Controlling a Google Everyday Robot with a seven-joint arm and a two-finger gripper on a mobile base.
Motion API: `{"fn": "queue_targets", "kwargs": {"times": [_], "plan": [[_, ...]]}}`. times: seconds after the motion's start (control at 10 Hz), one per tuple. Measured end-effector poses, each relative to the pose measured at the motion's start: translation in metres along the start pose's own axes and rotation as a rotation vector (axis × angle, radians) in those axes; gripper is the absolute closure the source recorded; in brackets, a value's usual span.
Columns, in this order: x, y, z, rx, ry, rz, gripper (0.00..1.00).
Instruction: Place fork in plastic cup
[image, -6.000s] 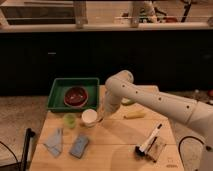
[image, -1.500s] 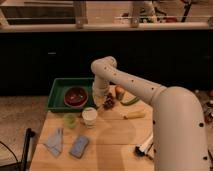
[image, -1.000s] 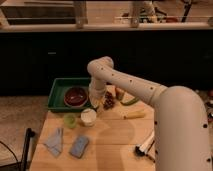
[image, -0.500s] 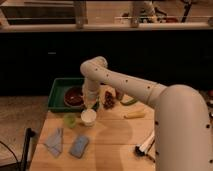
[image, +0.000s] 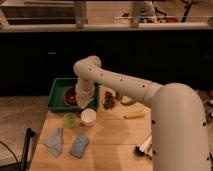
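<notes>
The small lime-green plastic cup (image: 70, 120) stands on the wooden table (image: 112, 137) just in front of the green tray. A wider white cup (image: 88, 116) stands right beside it. My gripper (image: 88, 103) hangs from the bent white arm (image: 120, 82), just above the white cup and at the tray's right front corner, up and to the right of the green cup. I cannot make out the fork anywhere in the view.
A green tray (image: 59, 86) with a dark red bowl (image: 70, 97) sits at the table's back left. Two blue cloths (image: 54, 141) (image: 79, 146) lie at the front left. A brown object (image: 108, 99), a banana (image: 134, 115) and a black-and-white tool (image: 143, 147) lie to the right.
The arm has swung left and its elbow has moved left with it. The gripper has shifted from right of the white cup to just above it. The cups have not moved.
</notes>
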Motion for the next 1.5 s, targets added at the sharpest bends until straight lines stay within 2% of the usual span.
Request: {"fn": "queue_targets", "kwargs": {"times": [0.2, 0.7, 1.2, 1.5], "plan": [[-0.012, -0.008, 0.006, 0.013, -0.012, 0.004, 1.00], [-0.024, -0.016, 0.018, 0.027, -0.029, 0.017, 1.00], [-0.036, -0.034, 0.031, 0.018, -0.033, -0.008, 1.00], [-0.037, -0.036, 0.039, 0.006, -0.040, -0.016, 1.00]]}}
